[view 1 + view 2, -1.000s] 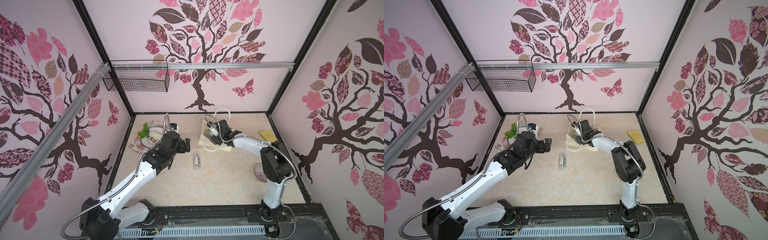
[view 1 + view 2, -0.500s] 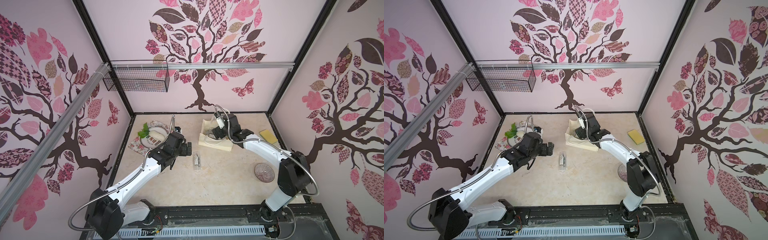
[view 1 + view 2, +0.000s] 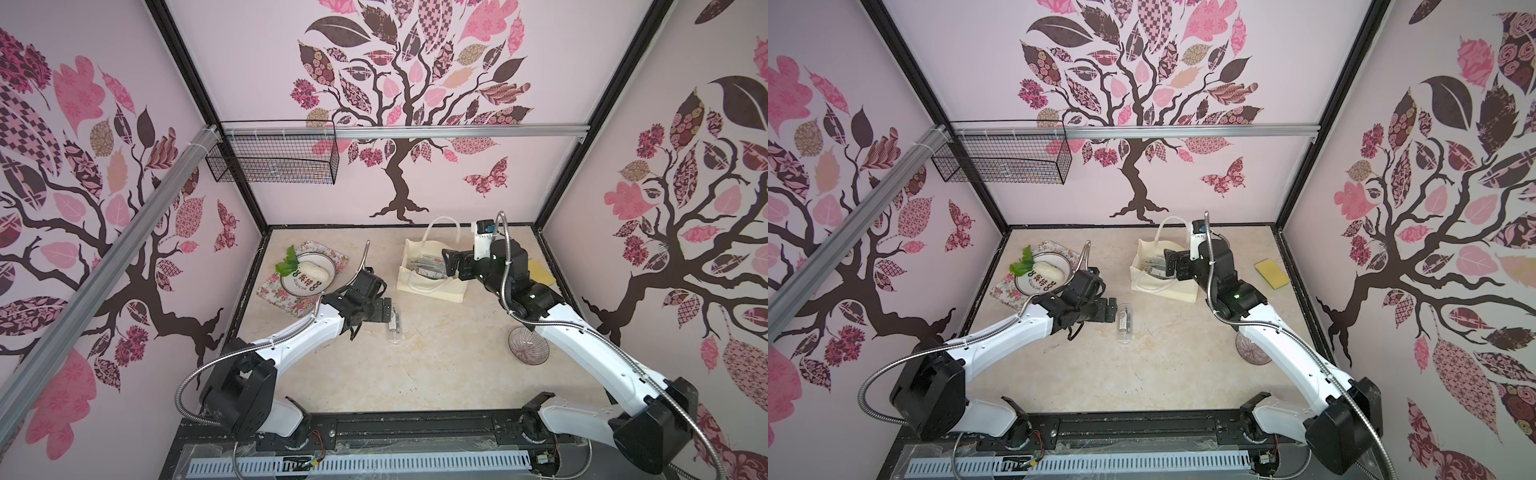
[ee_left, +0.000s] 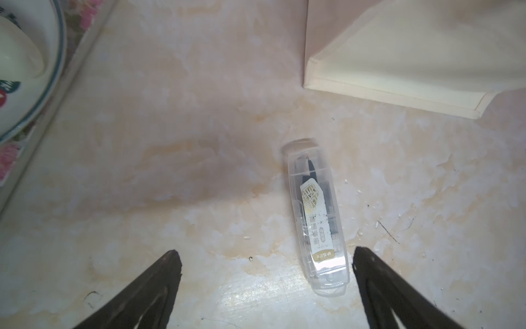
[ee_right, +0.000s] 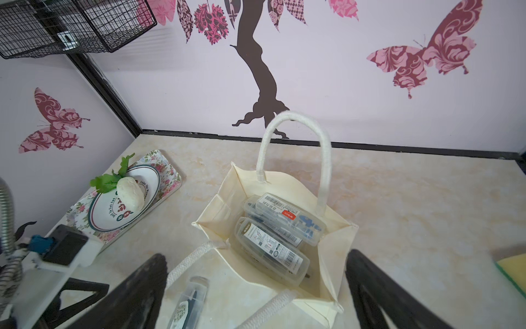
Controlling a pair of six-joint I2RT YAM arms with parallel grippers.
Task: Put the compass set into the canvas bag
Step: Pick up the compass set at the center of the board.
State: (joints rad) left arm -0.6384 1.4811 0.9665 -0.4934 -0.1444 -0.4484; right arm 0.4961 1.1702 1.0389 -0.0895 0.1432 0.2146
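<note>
A: Where is the left pincer (image 4: pixel 264 253)?
B: Low over the tabletop (image 3: pixel 415 374), spread wide and empty. One clear compass-set case (image 4: pixel 316 222) lies flat just inside one finger.
A: And farther back?
B: The canvas bag (image 5: pixel 336 236) stands open with three clear cases (image 5: pixel 273 245) inside, probably compass sets too. Its far handle (image 5: pixel 293 116) stands upright. The right pincer (image 5: pixel 256 256) hangs up in front of the bag, wide apart, gripping nothing.
</note>
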